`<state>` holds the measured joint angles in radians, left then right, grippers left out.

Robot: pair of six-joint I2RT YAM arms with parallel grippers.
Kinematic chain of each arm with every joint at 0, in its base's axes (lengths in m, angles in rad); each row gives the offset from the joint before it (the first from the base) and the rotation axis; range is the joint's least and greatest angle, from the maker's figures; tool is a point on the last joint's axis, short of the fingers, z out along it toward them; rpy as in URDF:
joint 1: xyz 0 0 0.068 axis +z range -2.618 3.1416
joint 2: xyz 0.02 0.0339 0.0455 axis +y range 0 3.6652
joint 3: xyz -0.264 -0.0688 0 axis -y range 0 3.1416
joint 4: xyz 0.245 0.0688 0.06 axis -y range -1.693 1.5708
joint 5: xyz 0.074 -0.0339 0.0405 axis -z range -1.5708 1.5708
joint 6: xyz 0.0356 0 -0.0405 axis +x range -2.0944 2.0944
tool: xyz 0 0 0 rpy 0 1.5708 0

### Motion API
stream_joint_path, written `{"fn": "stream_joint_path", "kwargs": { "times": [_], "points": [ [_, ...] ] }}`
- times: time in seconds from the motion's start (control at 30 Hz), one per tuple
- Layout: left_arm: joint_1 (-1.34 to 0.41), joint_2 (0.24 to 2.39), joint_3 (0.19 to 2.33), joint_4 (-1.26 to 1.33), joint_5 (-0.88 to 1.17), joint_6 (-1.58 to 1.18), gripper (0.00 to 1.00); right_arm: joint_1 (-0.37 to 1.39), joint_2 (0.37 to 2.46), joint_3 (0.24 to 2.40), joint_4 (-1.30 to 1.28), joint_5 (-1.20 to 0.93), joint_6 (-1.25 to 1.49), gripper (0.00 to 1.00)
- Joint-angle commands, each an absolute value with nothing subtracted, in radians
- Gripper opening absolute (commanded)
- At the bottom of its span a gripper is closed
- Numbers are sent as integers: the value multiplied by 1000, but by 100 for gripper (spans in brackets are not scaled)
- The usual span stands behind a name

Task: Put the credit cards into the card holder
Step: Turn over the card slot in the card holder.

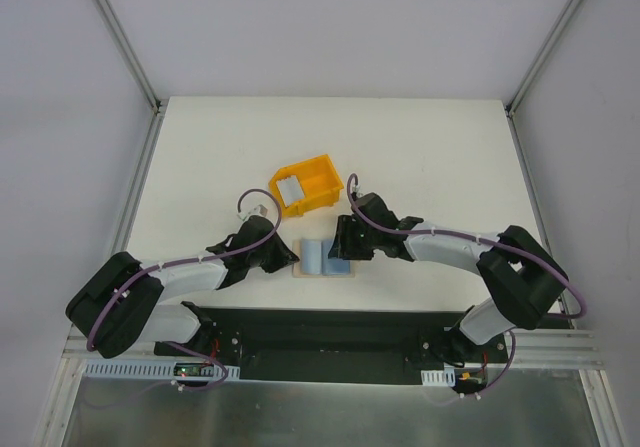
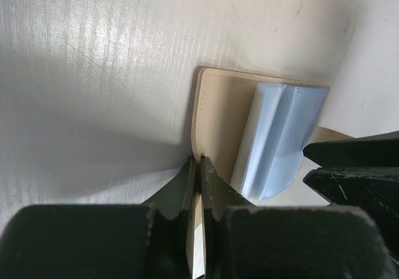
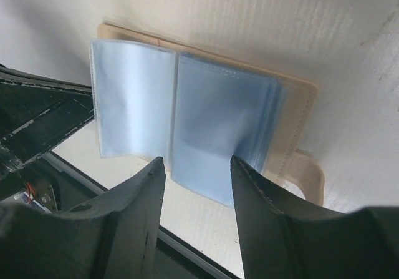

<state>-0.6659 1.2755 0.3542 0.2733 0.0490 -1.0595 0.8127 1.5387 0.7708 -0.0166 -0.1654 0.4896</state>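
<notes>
Beige, soft, leather-like folding card holder [image 1: 320,260] lies open and flat on the white table [image 1: 420,157] close to its near edge, between the two arms. Its pale blue, translucent plastic sleeves [image 3: 218,123] face up, fanned to both sides of the fold. A small beige snap tab [image 3: 310,174] sticks out from the cover's right side.

The left gripper [image 2: 199,164] comes in from the left and is pressed together on the holder's left edge, with the beige cover caught between its black fingers. The right gripper [image 3: 196,170] hangs just over the right-hand stack of sleeves, its fingers spread apart. The blue plastic shows in the gap, and nothing is clamped between them.

Farther back, just beyond the holder, stands a yellow plastic bin [image 1: 325,179], turned at an angle. One silvery-grey, flat rectangular credit card [image 1: 289,185] lies inside it, toward its left side.
</notes>
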Motion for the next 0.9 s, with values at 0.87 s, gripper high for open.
{"fn": "stream_joint_path", "kwargs": {
  "times": [0.87],
  "points": [
    [-660, 1269, 350, 276, 71, -1025, 0, 807, 1474, 775, -69, -106, 460, 49]
  ]
}}
